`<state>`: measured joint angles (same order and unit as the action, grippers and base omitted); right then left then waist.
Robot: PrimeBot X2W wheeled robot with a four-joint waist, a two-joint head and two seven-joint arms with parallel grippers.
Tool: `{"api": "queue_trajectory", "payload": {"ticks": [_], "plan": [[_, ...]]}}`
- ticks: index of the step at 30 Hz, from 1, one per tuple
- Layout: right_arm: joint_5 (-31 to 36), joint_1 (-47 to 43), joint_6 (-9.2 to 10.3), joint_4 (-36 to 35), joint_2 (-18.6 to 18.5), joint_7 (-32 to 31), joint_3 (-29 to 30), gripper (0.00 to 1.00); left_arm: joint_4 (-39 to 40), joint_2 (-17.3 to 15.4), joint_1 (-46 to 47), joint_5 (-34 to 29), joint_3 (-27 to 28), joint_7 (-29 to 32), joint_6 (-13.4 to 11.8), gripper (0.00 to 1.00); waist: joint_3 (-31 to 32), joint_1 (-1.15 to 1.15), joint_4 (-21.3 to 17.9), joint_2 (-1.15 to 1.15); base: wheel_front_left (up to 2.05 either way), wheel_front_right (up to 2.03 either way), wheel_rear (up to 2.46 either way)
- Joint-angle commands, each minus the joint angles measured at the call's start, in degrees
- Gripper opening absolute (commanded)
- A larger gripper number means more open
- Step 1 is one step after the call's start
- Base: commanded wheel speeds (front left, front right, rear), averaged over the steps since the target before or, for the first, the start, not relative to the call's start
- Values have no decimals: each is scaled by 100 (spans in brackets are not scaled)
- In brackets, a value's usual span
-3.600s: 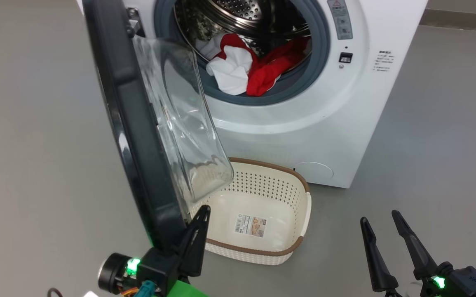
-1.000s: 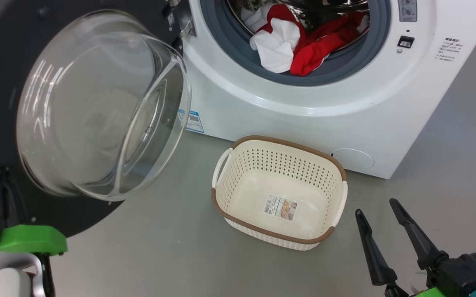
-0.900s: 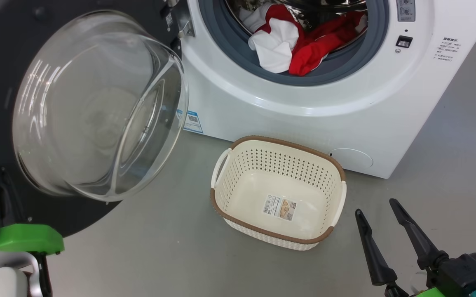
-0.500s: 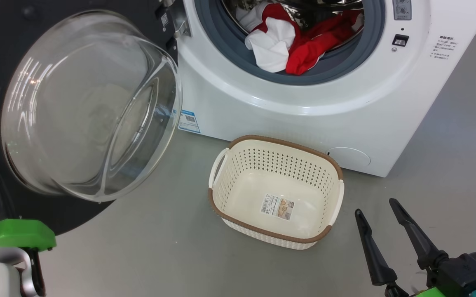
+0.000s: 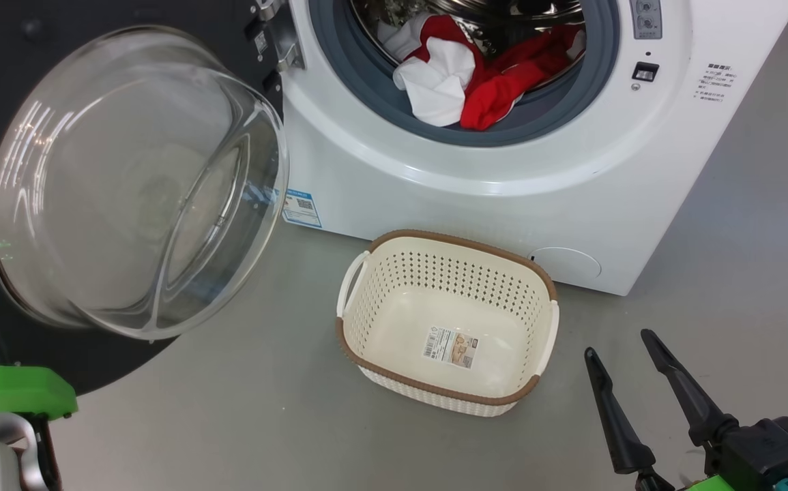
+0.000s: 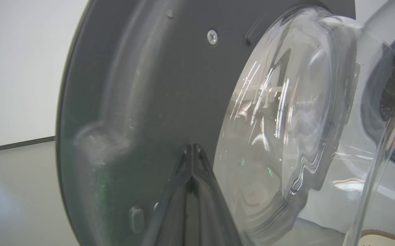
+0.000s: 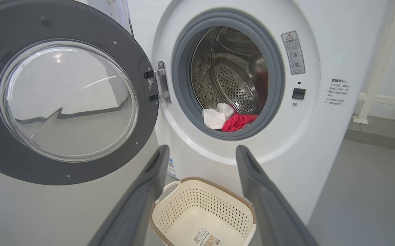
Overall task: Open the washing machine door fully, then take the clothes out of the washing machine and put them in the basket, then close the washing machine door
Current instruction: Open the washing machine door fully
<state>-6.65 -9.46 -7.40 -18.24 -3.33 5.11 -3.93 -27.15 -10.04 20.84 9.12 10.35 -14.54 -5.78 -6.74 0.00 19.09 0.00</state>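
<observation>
The clothes (image 5: pixel 465 85) lie heaped on the lower lip of the washing machine (image 5: pixel 475 204), a white piece on the left and a red one on the right, spilling onto the grey rubber ring. The heap runs roughly side to side along that lip. In the head view it sits well above and to the left of the right gripper (image 5: pixel 617 343), whose fingers stand wide apart and hold nothing. In the right wrist view the heap shows straight ahead, framed between those two fingers. The right arm looks the better placed to reach in and slightly up.

The left gripper (image 6: pixel 192 150) has its fingers pressed together, and their tips appear to rest against the dark inner rim of the washing machine door (image 5: pixel 127 184), just beside the glass bowl. The basket (image 5: pixel 434 392) stands empty on the floor in front of the machine, below the opening and near the right gripper.

A few seconds ago the door stood edge-on over the basket. Now it is swung wide, inner face to the camera, well clear of both basket and opening. Over the last second it has opened only slightly further, while the head camera has shifted. The clothes and the right gripper are unchanged.
</observation>
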Motion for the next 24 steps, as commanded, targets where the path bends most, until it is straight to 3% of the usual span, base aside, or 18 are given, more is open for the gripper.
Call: {"api": "queue_trajectory", "payload": {"ticks": [1, 8, 10, 11, 12, 24], "plan": [[-7, 153, -9, -172, -48, -1, -162, 100, 165, -214, 207, -75, 253, -46, -5, 0, -7, 0, -6, 0, 0, 0, 0], [-20, 153, -9, -159, -25, 39, -137, 100, 672, 37, -8, -145, 355, -46, 71, 0, -16, 0, -13, 0, 0, 0, 0], [-23, 160, -9, -143, -14, 65, -133, 100, 874, 125, -121, -176, 362, -46, 83, 44, -14, 0, -22, 0, 0, 0, 0], [-28, 165, -9, -133, -9, 79, -134, 100, 971, 161, -174, -191, 360, -46, 96, 82, -13, 0, -29, 0, 0, 0, 0], [-32, 170, -9, -121, -4, 92, -136, 100, 1074, 206, -222, -175, 364, -46, 124, 100, -11, 0, -38, 0, 0, 0, 0], [-109, 232, -9, 80, 35, 325, -141, 100, 2256, 600, -831, 23, 56, -46, 360, 100, 72, 0, -230, 0, 0, 0, 0]]}}
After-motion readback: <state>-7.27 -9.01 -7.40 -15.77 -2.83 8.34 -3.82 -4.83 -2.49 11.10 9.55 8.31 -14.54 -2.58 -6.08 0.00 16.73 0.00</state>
